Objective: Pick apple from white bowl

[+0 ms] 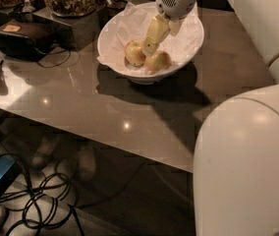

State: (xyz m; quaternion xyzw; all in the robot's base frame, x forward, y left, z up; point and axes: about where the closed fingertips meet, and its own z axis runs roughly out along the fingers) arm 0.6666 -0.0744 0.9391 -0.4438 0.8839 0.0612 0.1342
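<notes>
Camera view: fingers (pixel 153 36) reach down into white bowl (pixel 149 76) on tabletop (pixel 105 113); only one finger is distinguishable, so their opening cannot be told; tip lies between apple (pixel 159 61) and paler apple (pixel 133 52), contact unclear.

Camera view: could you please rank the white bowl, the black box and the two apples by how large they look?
1. white bowl
2. black box
3. reddish apple and paler apple: they look alike.
The hand is in the bowl, between them.
</notes>
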